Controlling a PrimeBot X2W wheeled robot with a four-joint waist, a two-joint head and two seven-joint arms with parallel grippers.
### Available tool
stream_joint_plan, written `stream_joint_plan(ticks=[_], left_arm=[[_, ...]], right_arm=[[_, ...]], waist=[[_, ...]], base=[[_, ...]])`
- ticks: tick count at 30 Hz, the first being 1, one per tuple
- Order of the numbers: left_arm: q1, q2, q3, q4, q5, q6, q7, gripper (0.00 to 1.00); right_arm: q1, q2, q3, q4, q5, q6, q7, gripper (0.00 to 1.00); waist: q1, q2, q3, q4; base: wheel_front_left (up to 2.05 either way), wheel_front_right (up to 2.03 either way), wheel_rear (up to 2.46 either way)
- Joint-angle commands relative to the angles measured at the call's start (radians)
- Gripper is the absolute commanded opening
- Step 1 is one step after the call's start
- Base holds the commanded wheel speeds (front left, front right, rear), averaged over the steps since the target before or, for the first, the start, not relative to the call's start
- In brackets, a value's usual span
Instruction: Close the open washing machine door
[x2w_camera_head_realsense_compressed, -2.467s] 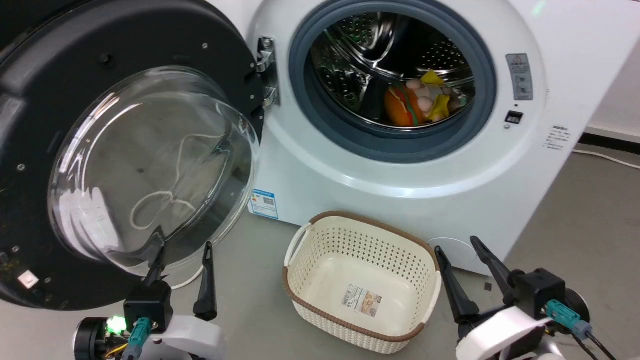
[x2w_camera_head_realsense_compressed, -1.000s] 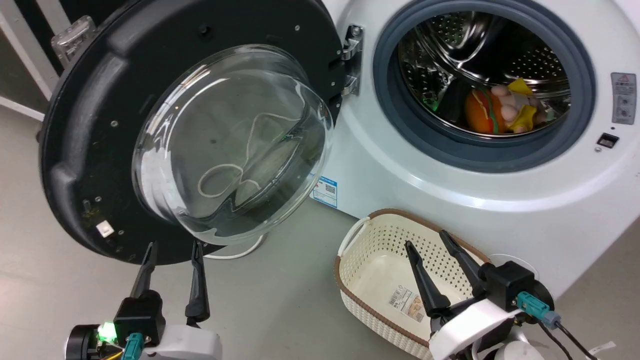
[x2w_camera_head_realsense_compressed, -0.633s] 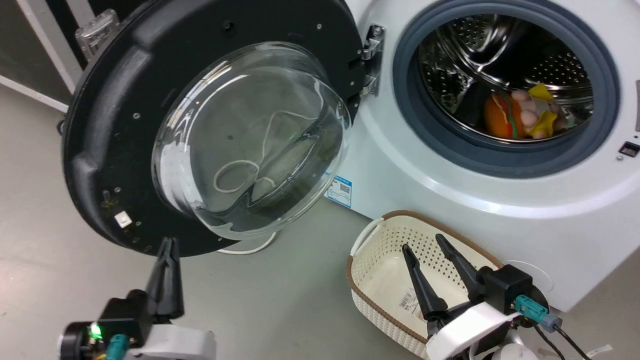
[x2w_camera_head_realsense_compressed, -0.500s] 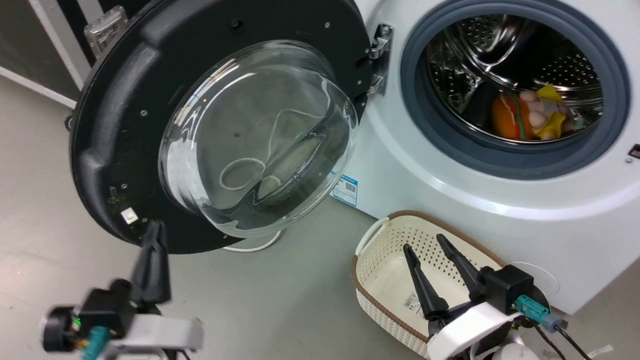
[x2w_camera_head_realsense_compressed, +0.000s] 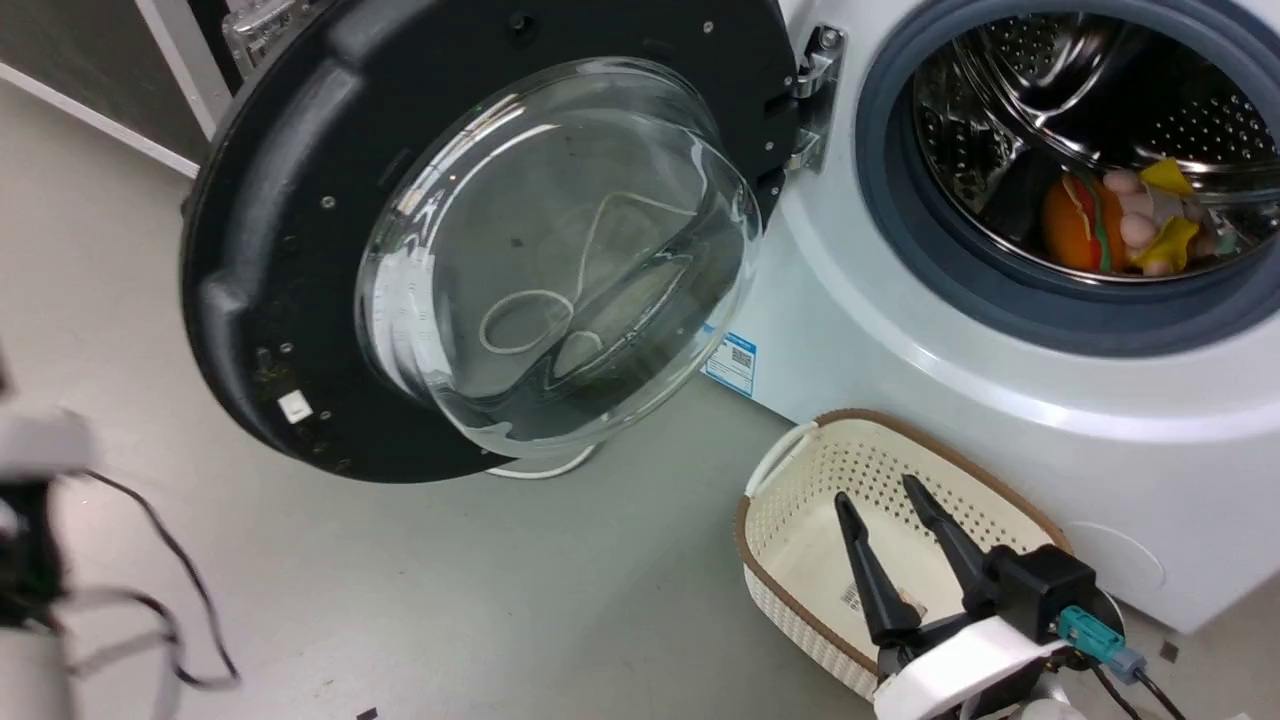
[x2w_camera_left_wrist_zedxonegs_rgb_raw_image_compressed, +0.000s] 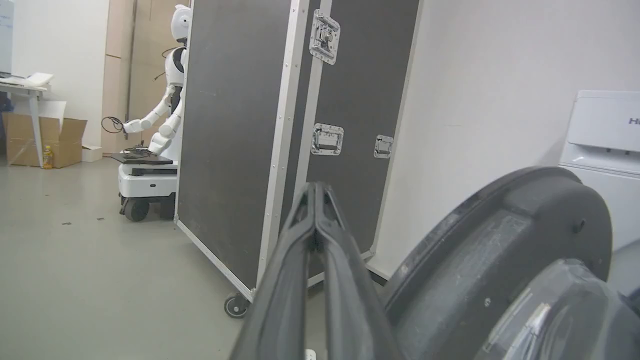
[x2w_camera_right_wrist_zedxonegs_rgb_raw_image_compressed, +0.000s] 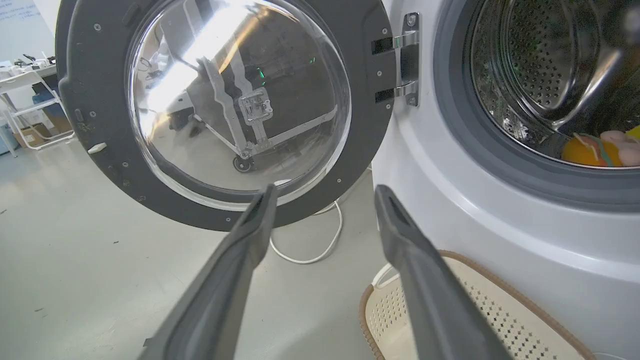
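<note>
Big white washing machine (x2w_camera_head_realsense_compressed: 950, 400) sits ahead-right of the right pincer (x2w_camera_head_realsense_compressed: 878, 492). The washing machine door (x2w_camera_head_realsense_compressed: 290, 250) is swung wide open, ahead-left of that pincer and untouched, and just right of the left pincer (x2w_camera_left_wrist_zedxonegs_rgb_raw_image_compressed: 316, 192). The basket (x2w_camera_head_realsense_compressed: 800, 470) is under the right pincer. Right pincer fingers are spread and empty; left pincer is pressed together, empty. One second ago the left was spread under the door rim; that arm has since swung out left.

on the washer's white panel (x2w_camera_left_wrist_zedxonegs_rgb_raw_image_compressed: 600, 127) a dark brand word begins with "h" and is cut off at the picture's edge. the blue sticker (x2w_camera_head_realsense_compressed: 733, 362) on the washer's front and the basket label (x2w_camera_head_realsense_compressed: 850, 597) are too small to read.
</note>
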Motion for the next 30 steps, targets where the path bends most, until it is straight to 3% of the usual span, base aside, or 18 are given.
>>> stream_joint_plan(ticks=[1,10,18,24,30], left_arm=[[-0.024,0.014,0.006,0.019,-0.014,-0.007,0.013,0.0],[-0.244,0.092,0.101,0.329,-0.405,-0.012,0.314,0.0],[-0.352,0.083,0.165,0.549,-0.656,-0.009,0.598,0.0],[-0.36,0.084,0.163,0.598,-0.752,-0.011,0.789,0.0],[-0.283,0.078,0.144,0.545,-0.846,-0.012,0.99,0.0]], right_arm=[[0.005,0.001,0.0,-0.006,-0.006,0.001,-0.005,1.0],[-0.021,-0.013,0.001,-0.005,-0.026,0.001,-0.005,1.0],[-0.047,-0.014,0.013,-0.005,-0.033,0.001,-0.005,1.0],[-0.053,-0.014,0.018,-0.001,-0.029,0.001,-0.005,1.0],[-0.035,-0.011,0.007,0.005,-0.024,0.001,-0.005,1.0]], waist=[[0.0,0.0,0.016,-0.017],[0.0,0.0,0.065,-0.066],[0.0,0.0,0.085,-0.089],[0.0,0.0,0.081,-0.103],[0.0,0.0,0.044,-0.111]], base=[[0.0,0.0,0.0],[0.0,0.0,0.0],[0.0,0.0,0.0],[0.0,0.0,0.0],[0.0,0.0,0.0]])
